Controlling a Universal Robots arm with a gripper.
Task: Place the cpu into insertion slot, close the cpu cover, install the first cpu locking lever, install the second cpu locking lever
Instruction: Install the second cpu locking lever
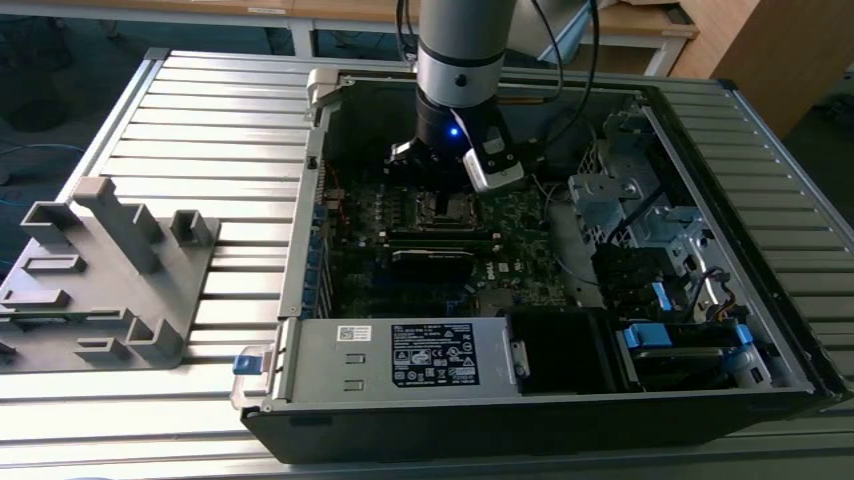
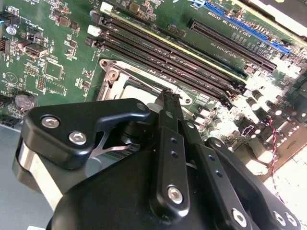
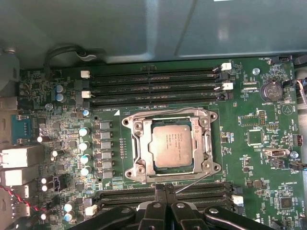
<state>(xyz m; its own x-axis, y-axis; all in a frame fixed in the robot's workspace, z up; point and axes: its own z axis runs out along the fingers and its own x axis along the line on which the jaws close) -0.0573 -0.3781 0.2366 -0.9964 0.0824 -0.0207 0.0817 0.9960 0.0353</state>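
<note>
In the first wrist view the cpu (image 3: 171,146), a grey metal square, lies flat in the insertion slot (image 3: 137,168) of the green motherboard. The silvery cpu cover (image 3: 205,143) lies down around it. One thin wire locking lever (image 3: 194,182) angles out from the socket's corner, and its free end lies right beside my fingertips. My gripper (image 3: 165,188) is shut, its black fingers pressed together just off the socket's edge. The second wrist view shows the same shut gripper (image 2: 168,94) at the socket rim (image 2: 115,76). In the exterior view the gripper (image 1: 443,178) hangs low over the socket (image 1: 447,207) inside the computer case.
Rows of black memory slots (image 3: 153,81) run along both sides of the socket. Capacitors (image 3: 84,143) stand beside it. The case walls (image 1: 310,200) box in the board, with a labelled power supply (image 1: 400,355) and drive bays (image 1: 641,220). A grey fixture (image 1: 107,270) sits at the exterior view's left.
</note>
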